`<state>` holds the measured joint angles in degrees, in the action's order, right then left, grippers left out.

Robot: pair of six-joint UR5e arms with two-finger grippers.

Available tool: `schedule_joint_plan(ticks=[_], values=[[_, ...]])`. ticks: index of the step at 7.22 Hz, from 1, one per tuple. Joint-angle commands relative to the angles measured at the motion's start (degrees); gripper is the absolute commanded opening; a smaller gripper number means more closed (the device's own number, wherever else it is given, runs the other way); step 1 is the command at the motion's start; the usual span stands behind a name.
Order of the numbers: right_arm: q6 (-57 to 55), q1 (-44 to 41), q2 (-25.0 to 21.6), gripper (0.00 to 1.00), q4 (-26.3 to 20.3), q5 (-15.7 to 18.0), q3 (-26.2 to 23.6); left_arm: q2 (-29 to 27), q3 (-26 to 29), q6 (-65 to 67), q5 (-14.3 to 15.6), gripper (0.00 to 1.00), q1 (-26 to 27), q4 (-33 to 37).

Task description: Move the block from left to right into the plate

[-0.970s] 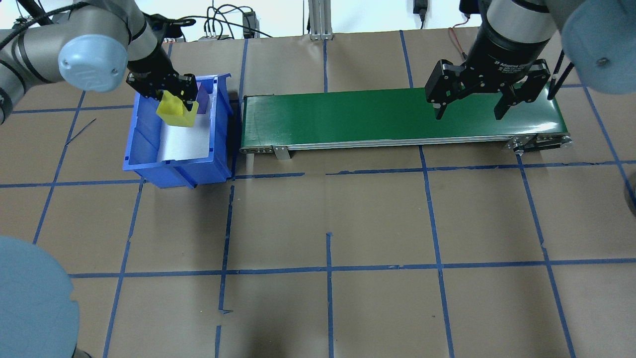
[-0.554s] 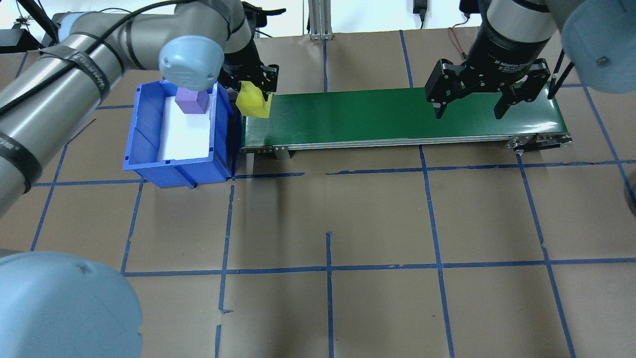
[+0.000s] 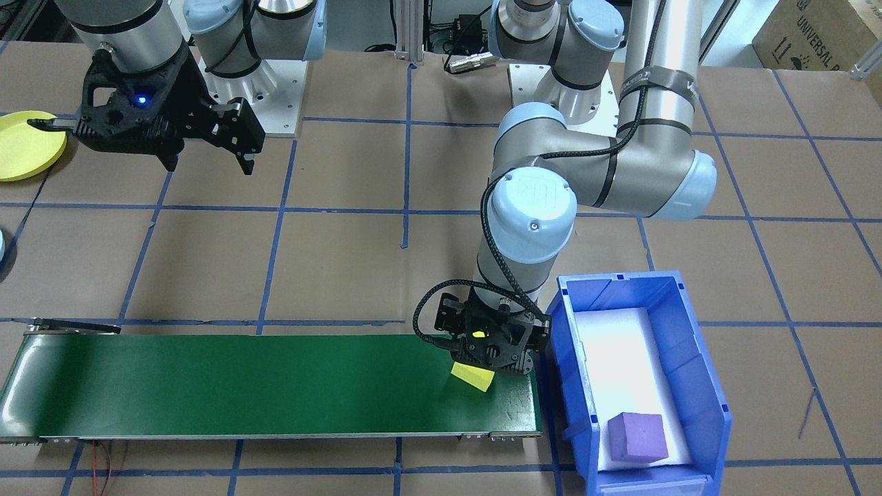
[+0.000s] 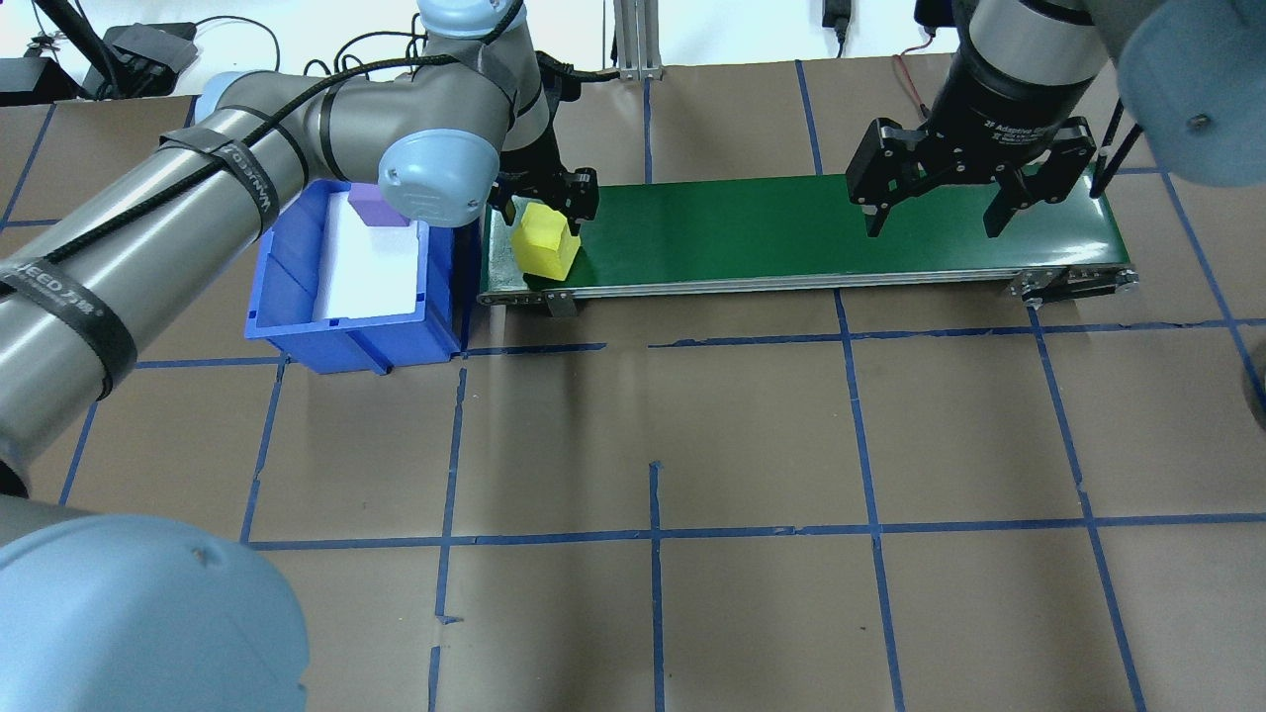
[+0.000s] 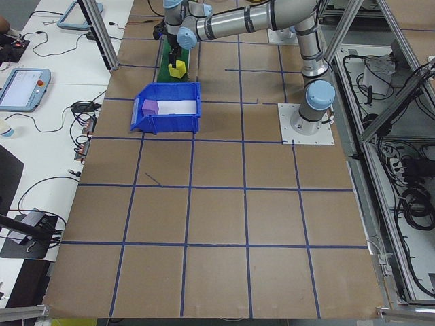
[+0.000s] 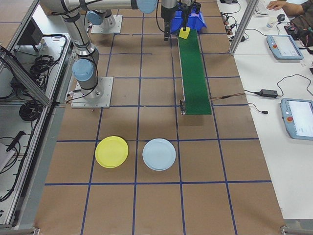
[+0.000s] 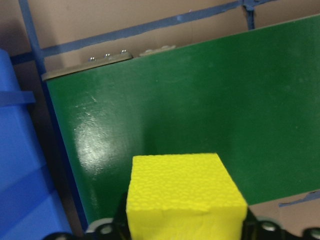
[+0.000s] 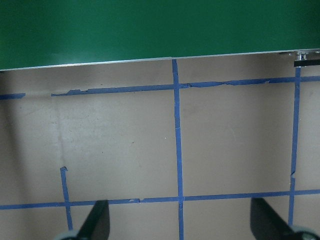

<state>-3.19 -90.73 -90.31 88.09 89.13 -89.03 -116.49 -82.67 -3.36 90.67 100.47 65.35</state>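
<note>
The left gripper point(image 4: 543, 203) has opened and let go of the yellow block point(image 4: 547, 242) over the bin-side end of the green belt point(image 4: 791, 232), close above the surface; whether it touches the belt, I cannot tell. The blue bin point(image 4: 356, 267), with a purple block point(image 3: 637, 437) left in it, sits just beside that end. Along the belt's long axis, well apart from the block, the right gripper point(image 4: 930, 222) hangs with its jaws spread and nothing between them, above the table beside the belt. So the block lies down the belt and off to one side from the right gripper. Farthest off, past the belt's other end, the yellow plate point(image 6: 112, 152) lies on the table beside a pale blue plate point(image 6: 159, 154).
</note>
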Motion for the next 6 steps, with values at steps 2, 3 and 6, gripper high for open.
schedule_joint_plan(ticks=[2,3,6], values=[[3.01,3.53,0.05,1.0,-0.55,-0.71,0.17,4.69,-1.0,-1.73,-0.84,1.0,-9.72,1.54],[3.45,5.02,0.05,1.0,-0.72,-0.28,0.09,4.52,-1.35,-5.47,-0.32,1.0,-13.07,1.1],[10.97,16.32,0.57,1.0,-0.11,-3.33,0.44,-2.93,1.27,-9.46,-0.75,1.0,-18.45,-6.78]])
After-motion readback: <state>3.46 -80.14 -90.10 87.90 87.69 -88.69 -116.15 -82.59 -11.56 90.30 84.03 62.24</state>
